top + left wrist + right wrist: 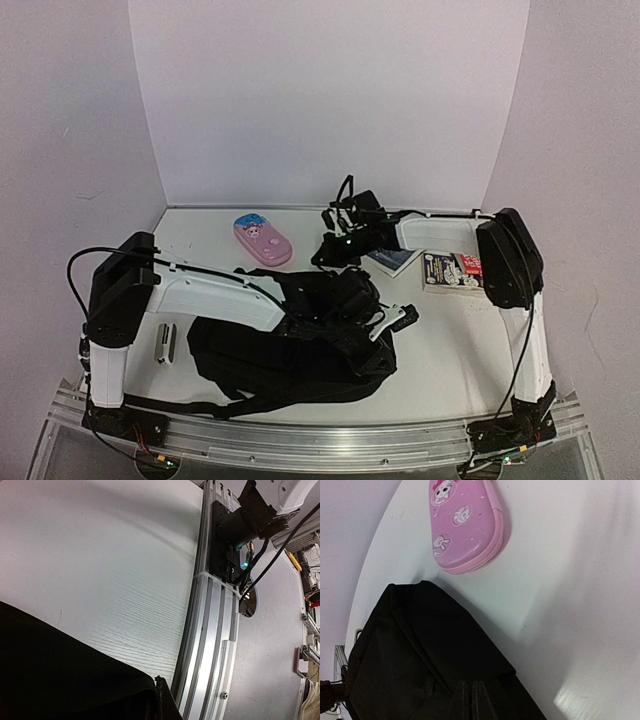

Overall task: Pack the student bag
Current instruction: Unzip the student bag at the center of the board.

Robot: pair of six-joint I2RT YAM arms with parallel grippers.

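The student bag [290,350], a large black fabric backpack, lies in the middle of the table with its straps trailing toward the front rail. My left arm reaches across it, and the left gripper [397,320] is at the bag's right side. In the left wrist view that gripper [158,682] is shut on a raised edge of the bag's black fabric [65,670]. My right gripper [336,254] comes down on the bag's far top. In the right wrist view its fingers [471,685] are pressed together on the dark cloth [420,650].
A pink pencil case [262,240] [465,525] lies behind the bag. Two books [392,261] [453,270] lie at the back right under the right arm. A small silver and black object [165,343] sits by the left arm's base. The aluminium rail [210,630] runs along the front edge.
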